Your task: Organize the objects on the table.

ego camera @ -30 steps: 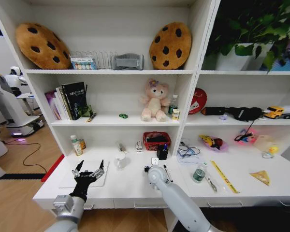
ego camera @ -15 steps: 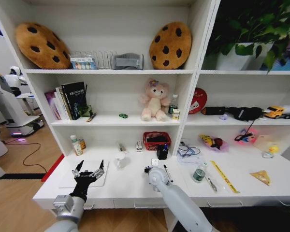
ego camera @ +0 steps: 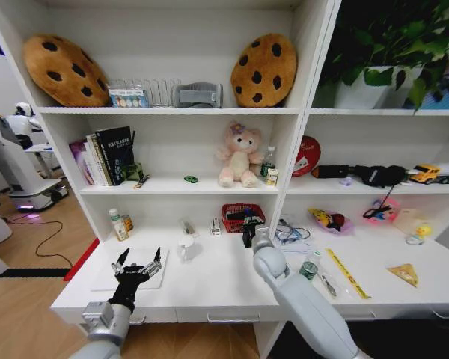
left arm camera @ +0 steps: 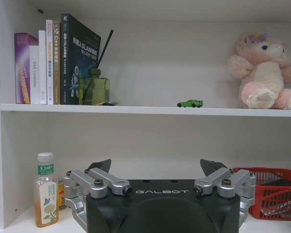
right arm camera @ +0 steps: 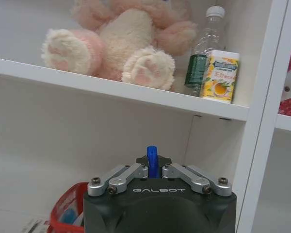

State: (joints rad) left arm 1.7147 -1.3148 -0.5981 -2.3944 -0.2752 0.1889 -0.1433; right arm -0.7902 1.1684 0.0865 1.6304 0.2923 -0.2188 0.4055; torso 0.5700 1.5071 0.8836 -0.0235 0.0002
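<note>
Blue pen [right arm camera: 152,158], mostly hidden, sits clamped in right gripper [right arm camera: 152,167]; left gripper [left arm camera: 156,167] spread.

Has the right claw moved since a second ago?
Yes. The right claw, shut on a blue pen, has shifted rightward and back toward the shelf, now near the red basket.

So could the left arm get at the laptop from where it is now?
Probably yes: the left end effector hangs open right over the laptop on the table, with nothing between them. The right end effector, shut on a blue pen, is well away.
</note>
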